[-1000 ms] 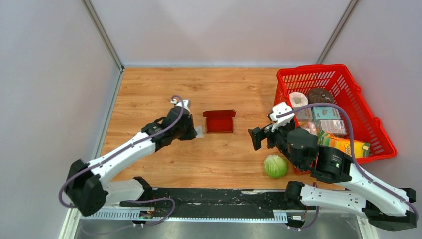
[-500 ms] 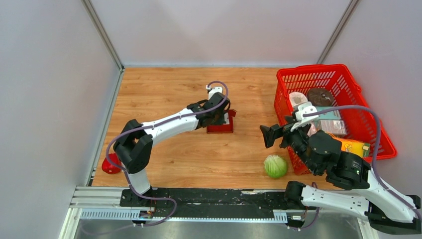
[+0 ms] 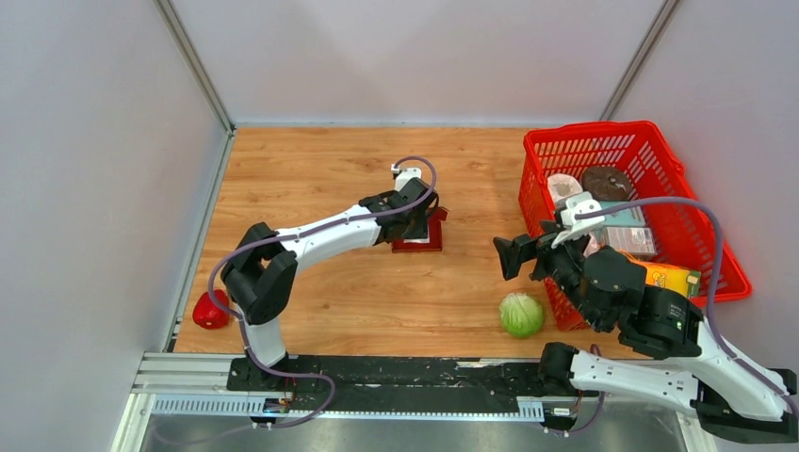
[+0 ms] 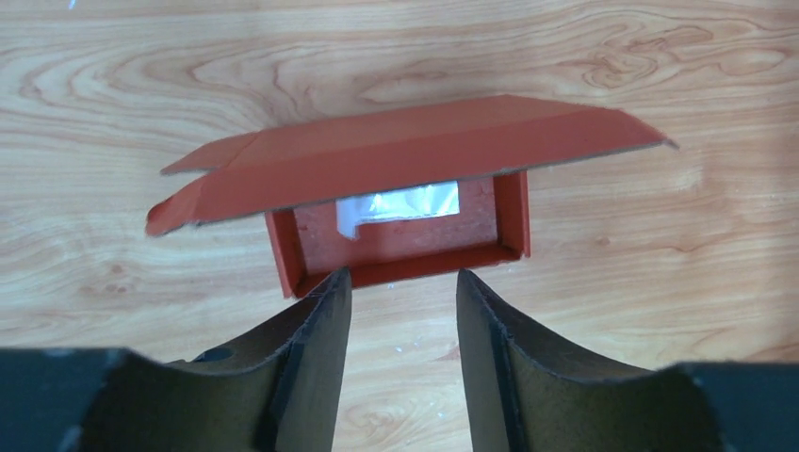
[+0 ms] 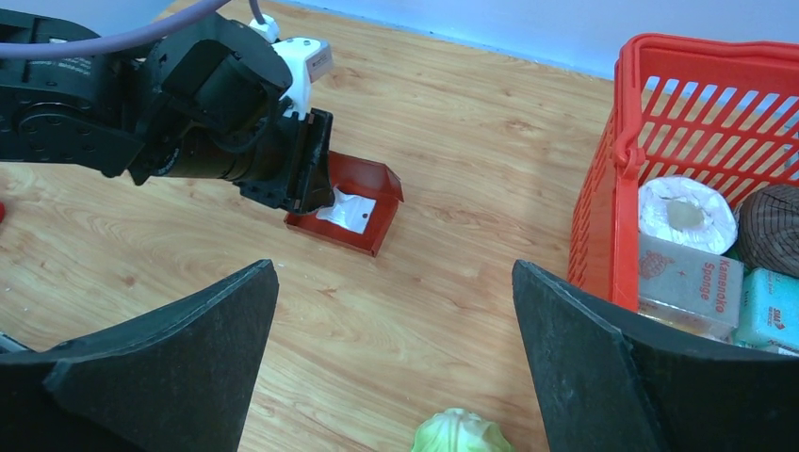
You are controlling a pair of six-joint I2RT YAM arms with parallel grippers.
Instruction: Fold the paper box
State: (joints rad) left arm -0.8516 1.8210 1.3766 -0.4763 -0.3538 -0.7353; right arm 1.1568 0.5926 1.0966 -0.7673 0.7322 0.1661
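Note:
The paper box [image 4: 405, 155] is a dark red cardboard tray in the middle of the table, with its lid flap raised and tilted over it. A silvery white packet [image 4: 396, 201] lies inside. My left gripper [image 4: 403, 278] hovers at the tray's near wall, open, with only bare wood between its fingers. From above, the left gripper [image 3: 421, 222] covers the left part of the box [image 3: 426, 243]. My right gripper [image 5: 393, 268] is wide open and holds nothing, well to the right of the box [image 5: 369, 179]. It shows in the top view too, right gripper [image 3: 509, 256].
A bright red mesh basket [image 3: 683, 202] at the right holds a paper roll, sponge packs and a carton. A green cabbage [image 3: 521, 314] lies just below my right gripper. A small red pepper [image 3: 209, 311] sits at the table's left front edge.
My left arm swung from left of the box to over it and its jaws opened; the silvery packet now lies in the box. My right arm drew back to the right.

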